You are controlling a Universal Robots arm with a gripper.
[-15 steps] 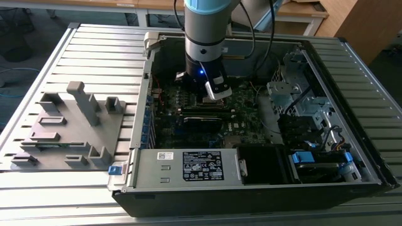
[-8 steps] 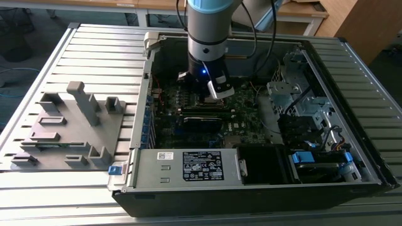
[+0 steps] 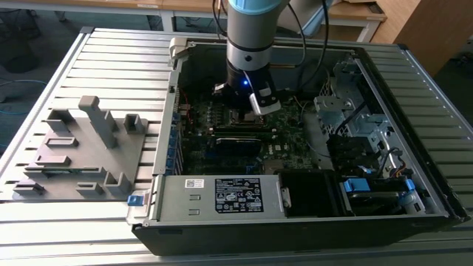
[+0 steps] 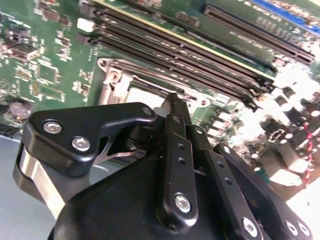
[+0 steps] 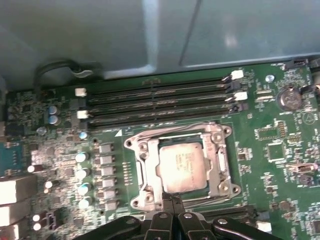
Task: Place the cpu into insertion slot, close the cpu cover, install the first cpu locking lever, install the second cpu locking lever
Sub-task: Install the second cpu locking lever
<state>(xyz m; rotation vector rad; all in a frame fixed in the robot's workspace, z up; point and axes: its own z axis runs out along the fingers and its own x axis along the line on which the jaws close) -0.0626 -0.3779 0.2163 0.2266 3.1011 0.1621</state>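
Silvery-tan square cpu (image 5: 182,164) seated in silver-rimmed insertion slot (image 5: 150,170), thin metal cpu cover (image 5: 218,162) down, black gripper (image 5: 172,198) fingertips together at socket edge; misaimed push risks scraping board.

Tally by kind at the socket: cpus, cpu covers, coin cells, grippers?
cpu: 1
cpu cover: 1
coin cell: 1
gripper: 1
Total: 4
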